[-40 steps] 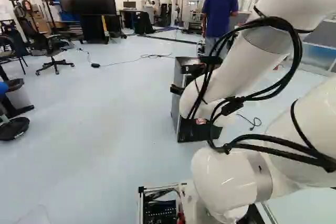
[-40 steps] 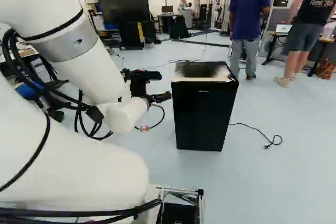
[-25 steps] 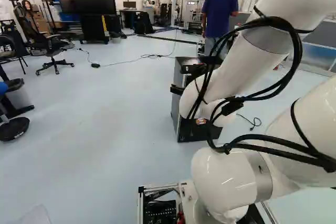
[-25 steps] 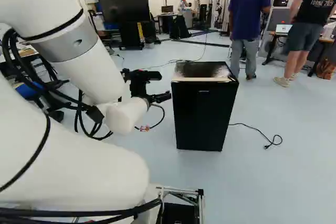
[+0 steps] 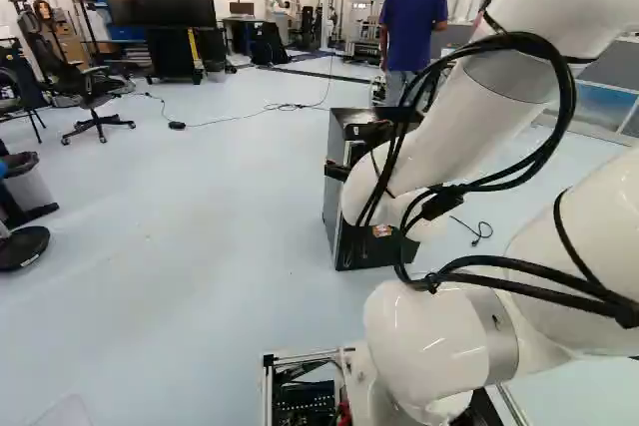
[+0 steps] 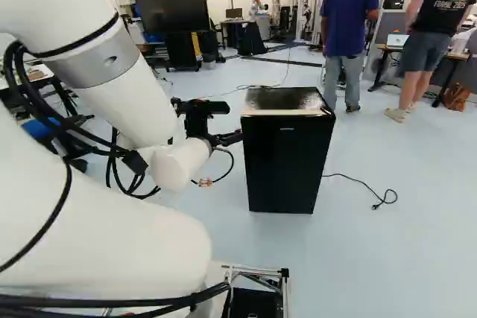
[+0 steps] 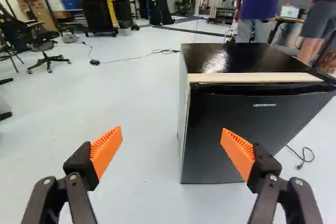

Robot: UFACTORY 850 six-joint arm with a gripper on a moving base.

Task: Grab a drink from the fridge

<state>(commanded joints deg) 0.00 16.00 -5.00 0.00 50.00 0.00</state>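
Here the gripper (image 6: 229, 138) is hovering left of centre in the right base view, its orange pads (image 7: 106, 150) standing wide apart, and the black fridge (image 6: 287, 165) is sitting right of centre, though whether they're touching is hard to tell

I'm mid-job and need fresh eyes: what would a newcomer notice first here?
Probably the black fridge, standing on the pale floor just right of the middle of the right base view. Next come the bright orange pads of the open end effector, spread wide, one showing against the fridge door.
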